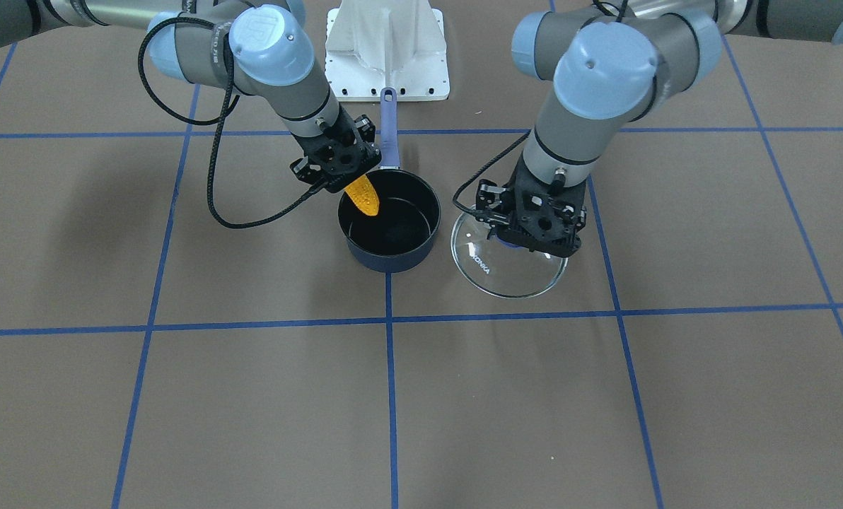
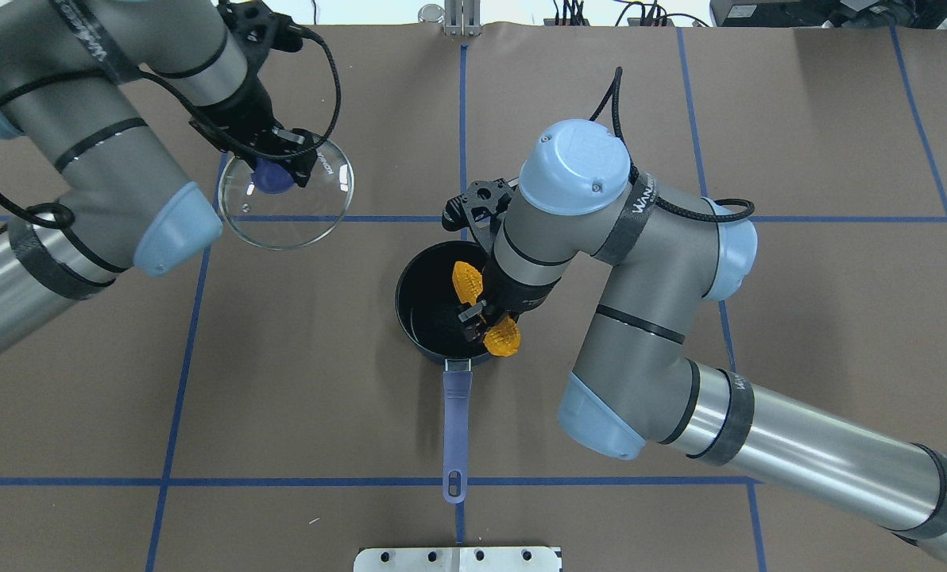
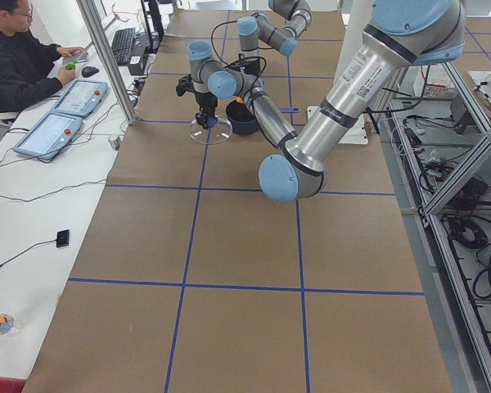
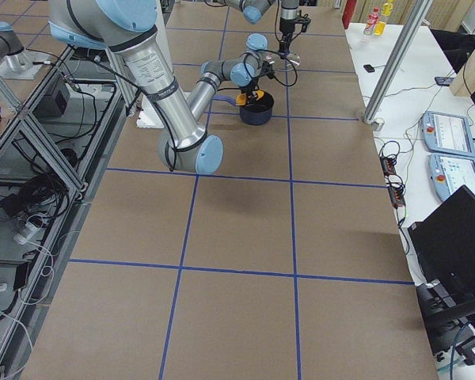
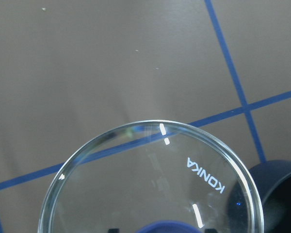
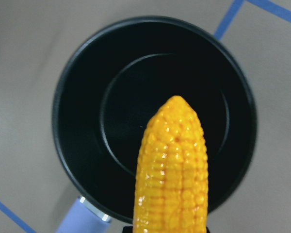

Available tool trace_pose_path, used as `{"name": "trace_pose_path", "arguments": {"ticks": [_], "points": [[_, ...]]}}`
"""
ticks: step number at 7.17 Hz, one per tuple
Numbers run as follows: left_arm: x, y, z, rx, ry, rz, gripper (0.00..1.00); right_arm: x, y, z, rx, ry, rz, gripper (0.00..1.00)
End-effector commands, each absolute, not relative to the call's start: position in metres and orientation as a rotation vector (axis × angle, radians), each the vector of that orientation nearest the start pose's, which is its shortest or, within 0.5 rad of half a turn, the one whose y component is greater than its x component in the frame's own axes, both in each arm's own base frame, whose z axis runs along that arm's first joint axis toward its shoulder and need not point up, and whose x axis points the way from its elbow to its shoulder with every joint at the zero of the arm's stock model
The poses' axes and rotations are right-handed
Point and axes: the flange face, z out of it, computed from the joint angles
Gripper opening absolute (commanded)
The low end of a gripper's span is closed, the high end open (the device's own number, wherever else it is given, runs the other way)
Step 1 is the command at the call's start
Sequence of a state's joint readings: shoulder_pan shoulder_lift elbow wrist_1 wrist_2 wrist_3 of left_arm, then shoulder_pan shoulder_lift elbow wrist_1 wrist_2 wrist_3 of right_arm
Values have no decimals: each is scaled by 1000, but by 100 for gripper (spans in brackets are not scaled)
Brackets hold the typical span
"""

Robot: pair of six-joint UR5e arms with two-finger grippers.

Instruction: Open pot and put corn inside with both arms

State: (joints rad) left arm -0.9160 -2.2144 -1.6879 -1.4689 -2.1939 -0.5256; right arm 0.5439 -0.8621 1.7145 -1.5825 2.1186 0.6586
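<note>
Clamped about mid-length on the corn (image 2: pixel 465 280) with the right gripper (image 2: pixel 483 314), tapered tip slanting down ahead of the jaws into the mouth of the open pot (image 1: pixel 392 263) straight below them, thick end sticking out behind, toward the lavender handle (image 2: pixel 456 413); not yet let go. Probably light, hollow, stiff plastic: bumpy enough to bite on, round enough to pivot in a two-finger pinch, so best taken across the thick middle, as here. At the left gripper (image 2: pixel 276 167), closed hard on the blue knob (image 2: pixel 264 179) of the glass lid (image 2: pixel 299 218), just beside the pot. Smooth, breakable, probably the heavier piece; safest by the knob alone. Lid rim hanging well clear of the table. Hidden under the right wrist from overhead: actual pad contact on the corn. Cropped from the left wrist view: both fingers, most of the knob.
</note>
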Motion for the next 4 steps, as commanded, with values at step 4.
{"name": "trace_pose_path", "arguments": {"ticks": [4], "points": [[257,-597,339,229,774,450,46,-529,-424,163,214,-948,-547,31]]}}
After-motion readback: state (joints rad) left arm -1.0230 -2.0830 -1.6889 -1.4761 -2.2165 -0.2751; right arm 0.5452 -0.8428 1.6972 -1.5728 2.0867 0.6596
